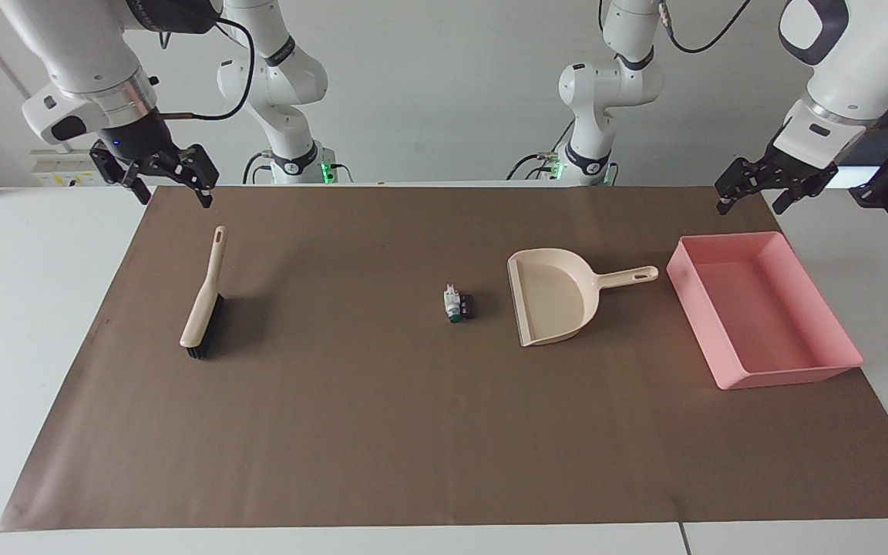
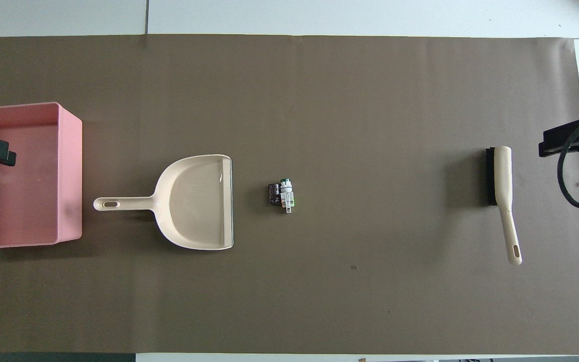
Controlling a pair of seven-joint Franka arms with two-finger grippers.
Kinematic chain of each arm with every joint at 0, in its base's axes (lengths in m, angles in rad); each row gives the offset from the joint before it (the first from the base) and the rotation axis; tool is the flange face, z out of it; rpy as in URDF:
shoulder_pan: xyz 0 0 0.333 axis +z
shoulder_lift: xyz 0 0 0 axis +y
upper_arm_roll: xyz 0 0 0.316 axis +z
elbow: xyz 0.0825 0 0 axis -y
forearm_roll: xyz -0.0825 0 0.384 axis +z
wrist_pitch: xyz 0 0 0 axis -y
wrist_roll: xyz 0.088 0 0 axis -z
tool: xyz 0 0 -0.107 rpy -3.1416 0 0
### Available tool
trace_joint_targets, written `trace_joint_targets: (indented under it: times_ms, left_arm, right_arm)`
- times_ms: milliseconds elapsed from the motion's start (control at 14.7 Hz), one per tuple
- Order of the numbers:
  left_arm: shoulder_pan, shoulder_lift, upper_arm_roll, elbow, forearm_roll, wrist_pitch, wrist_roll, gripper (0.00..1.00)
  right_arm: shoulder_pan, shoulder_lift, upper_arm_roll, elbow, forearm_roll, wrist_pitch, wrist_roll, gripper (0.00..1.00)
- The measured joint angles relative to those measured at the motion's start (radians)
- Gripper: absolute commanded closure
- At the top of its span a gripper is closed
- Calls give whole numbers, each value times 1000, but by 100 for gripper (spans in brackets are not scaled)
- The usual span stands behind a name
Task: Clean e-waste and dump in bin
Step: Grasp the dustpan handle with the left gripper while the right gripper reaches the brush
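Two tools flanking e-waste (image 1: 458,303): dustpan (image 1: 552,304), brush (image 1: 202,311).

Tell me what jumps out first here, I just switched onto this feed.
The pink bin at the left arm's end of the brown mat, with the beige dustpan beside it. The e-waste sits mid-mat by the dustpan's mouth; the brush lies toward the right arm's end.

The e-waste (image 1: 458,303) is lying between the brush (image 1: 203,307) and the dustpan (image 1: 556,304); both grippers are hanging open, the bin (image 1: 760,308) beside the dustpan.
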Motion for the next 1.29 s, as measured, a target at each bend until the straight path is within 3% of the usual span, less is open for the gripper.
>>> trace_joint_targets:
  times_ms: [545, 817, 953, 1157, 1293]
  left_arm:
    - [0, 0, 0, 0, 0, 0, 0, 1]
    - [0, 0, 0, 0, 0, 0, 0, 2]
    - [0, 0, 0, 0, 0, 1, 2, 2]
    - [-3, 0, -1, -1, 0, 22, 76, 2]
    - [-21, 1, -3, -10, 0, 44, 190, 2]
  right_arm:
    - [-1, -1, -1, -3, 0, -1, 0, 1]
    - [-3, -22, -2, -62, 0, 5, 0, 1]
    - [-9, -63, -4, -173, 0, 103, -2, 1]
    - [-48, -168, -7, -476, 0, 342, -42, 1]
    - [-95, -212, -9, -622, 0, 421, -88, 1]
